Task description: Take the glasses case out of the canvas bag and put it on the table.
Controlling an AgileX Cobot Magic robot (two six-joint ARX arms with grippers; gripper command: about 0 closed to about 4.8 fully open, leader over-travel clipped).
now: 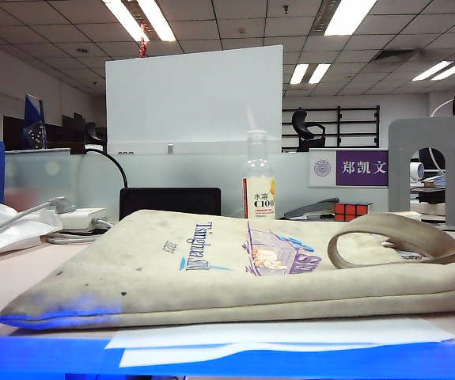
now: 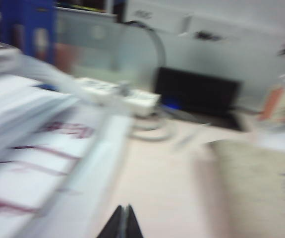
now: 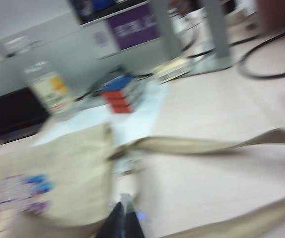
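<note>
At the six o'clock edge of the left wrist view, the left gripper (image 2: 123, 223) shows only its two dark fingertips, pressed together with no gap and nothing between them. It hangs above the bare table (image 2: 167, 173), apart from everything on it. Out at nine o'clock from it lies a white plastic bag with reddish writing; at twelve o'clock, farther off, sit a white power strip (image 2: 117, 94) and a black box (image 2: 197, 91). At three o'clock an edge of the canvas bag (image 2: 261, 183) enters, blurred.

Low in the right wrist view, the right gripper (image 3: 122, 220) likewise shows dark tips closed tight on nothing. It is held up high, back from the mouth end of the canvas bag (image 3: 58, 173), where a beige strap handle (image 3: 197, 145) leaves the bag toward three o'clock. Beyond, around twelve o'clock, stand a Rubik's cube (image 3: 122, 94) and a bottle (image 3: 50, 89).

Neither arm shows in the exterior view. There the canvas bag (image 1: 211, 261) lies flat on the table (image 1: 13, 277), off-white and spotted, with blue lettering and a purple-blue picture, one handle (image 1: 393, 237) looped up at three o'clock. White paper sheets (image 1: 274, 336) lie at its six o'clock. The glasses case is not visible in any view.
</note>
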